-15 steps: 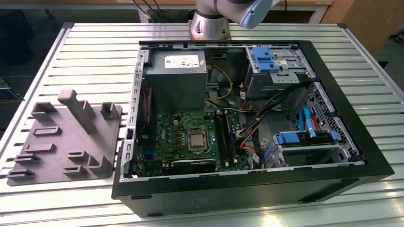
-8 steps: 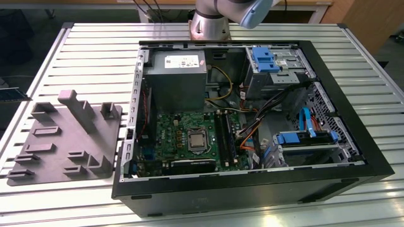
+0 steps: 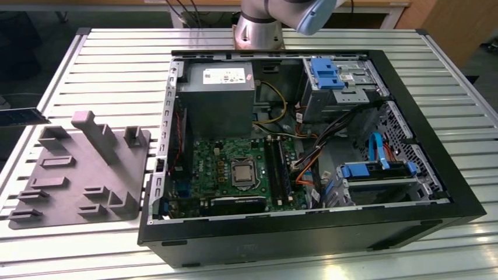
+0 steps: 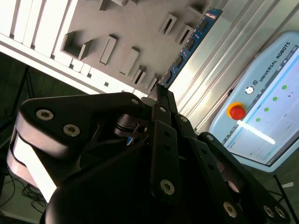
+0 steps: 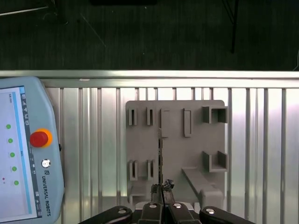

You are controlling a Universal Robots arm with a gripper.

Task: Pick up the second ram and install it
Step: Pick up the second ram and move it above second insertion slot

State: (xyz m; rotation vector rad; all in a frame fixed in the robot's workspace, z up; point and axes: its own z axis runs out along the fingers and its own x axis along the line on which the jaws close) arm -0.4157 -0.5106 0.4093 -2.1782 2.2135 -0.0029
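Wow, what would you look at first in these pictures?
The big open computer case sits on the slatted table in the exterior view, its green board showing. To the exterior view's left of it lies the gray fixture. In the second wrist view, the gripper holds the second ram over that fixture.

- Slatted metal tabletop (image 3: 109, 64) carries a gray fixture (image 3: 81, 172), lying flat.
- Open computer case (image 3: 311, 236) stands just beside the fixture, on the exterior view's right.
- Teach pendant (image 5: 23, 154) rests near the fixture, bare slats between.
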